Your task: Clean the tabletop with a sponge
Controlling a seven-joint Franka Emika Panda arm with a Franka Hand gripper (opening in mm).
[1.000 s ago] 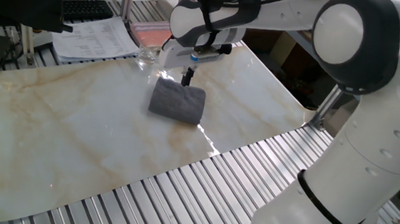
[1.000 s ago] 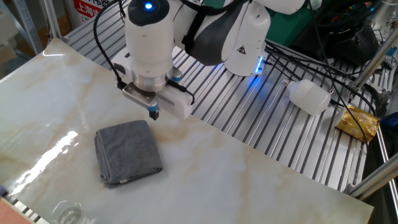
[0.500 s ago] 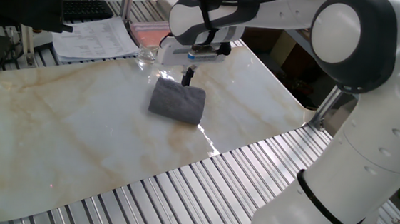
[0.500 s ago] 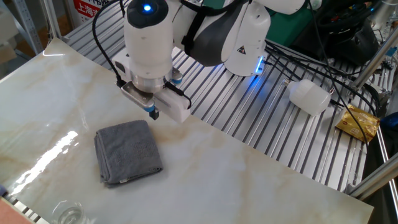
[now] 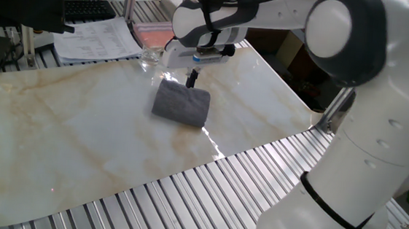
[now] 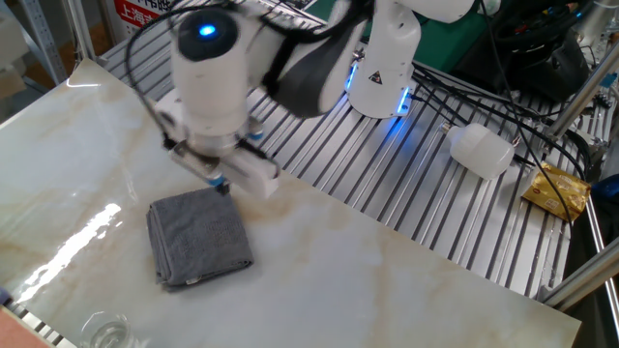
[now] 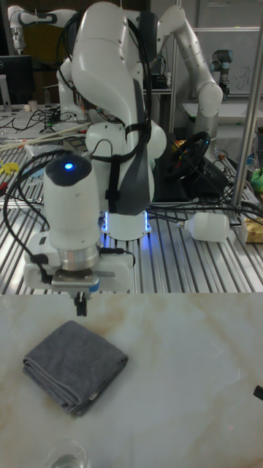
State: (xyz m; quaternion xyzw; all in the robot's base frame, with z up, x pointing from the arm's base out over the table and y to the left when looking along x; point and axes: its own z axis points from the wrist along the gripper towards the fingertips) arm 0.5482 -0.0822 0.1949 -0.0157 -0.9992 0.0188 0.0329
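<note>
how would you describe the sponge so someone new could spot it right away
Start at the wide cream marble-look tabletop with tan veins. Near its far end, just under the gripper, lies the sponge: a small dark grey cloth-like pad, folded flat. The clear glass beside it is see-through; the sponge is the only dark, soft thing on the slab.

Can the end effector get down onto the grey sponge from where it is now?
Probably yes. The end effector hangs just above the sponge's far edge, with nothing between them on the marble tabletop.
</note>
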